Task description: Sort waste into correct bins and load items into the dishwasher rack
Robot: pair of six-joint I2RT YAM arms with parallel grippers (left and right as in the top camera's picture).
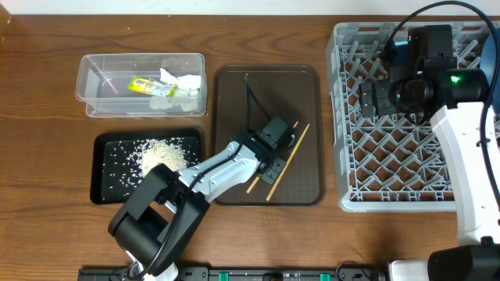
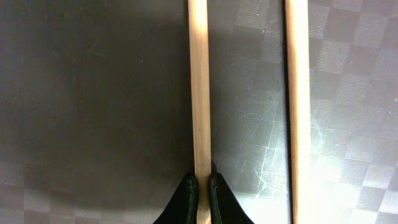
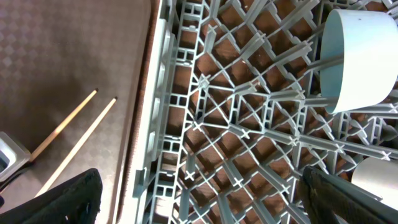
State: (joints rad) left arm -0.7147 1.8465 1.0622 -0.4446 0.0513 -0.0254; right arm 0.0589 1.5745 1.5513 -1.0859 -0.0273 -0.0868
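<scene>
Tub (image 1: pixel 101 78), upper left: holds wrapper (image 1: pixel 145 85) and napkin (image 1: pixel 181 83).
Black tray (image 1: pixel 95 168), below the tub: rice (image 1: pixel 160 154) heaped and scattered inside.
Brown tray (image 1: pixel 234 101), centre: chopsticks (image 1: pixel 287 161) lying side by side, slightly apart.
Left gripper (image 2: pixel 203 190): clenched on one of the chopsticks, low at the brown tray's surface; the other lies free.
Rack (image 1: pixel 391 172), right: bowl (image 3: pixel 357 56) tilted among the pegs.
Right gripper (image 3: pixel 205 193): above the rack, jaws spread wide, holding nothing.
</scene>
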